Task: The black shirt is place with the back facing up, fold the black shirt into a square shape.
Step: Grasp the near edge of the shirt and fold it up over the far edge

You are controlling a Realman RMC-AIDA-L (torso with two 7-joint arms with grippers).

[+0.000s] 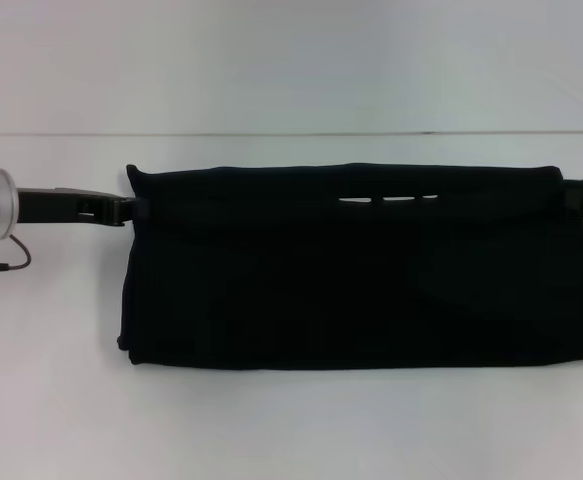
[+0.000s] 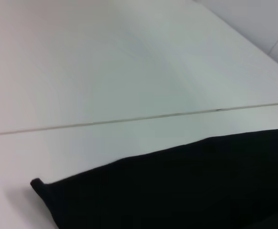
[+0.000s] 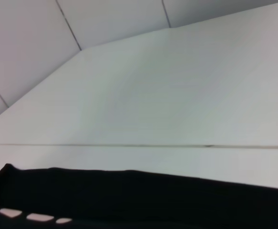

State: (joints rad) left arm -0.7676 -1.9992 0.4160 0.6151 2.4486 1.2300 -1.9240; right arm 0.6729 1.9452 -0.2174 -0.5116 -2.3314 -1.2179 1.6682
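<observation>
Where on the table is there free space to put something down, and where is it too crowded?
The table is bare in the strip in front of the black shirt, and behind its far edge. It is crowded at the shirt's far corners, where the left gripper and the right gripper sit.

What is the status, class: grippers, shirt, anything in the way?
Left gripper and right gripper at shirt's far corners. Black shirt a wide band, not square. Nothing in the way.

Black shirt (image 1: 361, 280) — white marks — on white table (image 1: 271, 430).
</observation>
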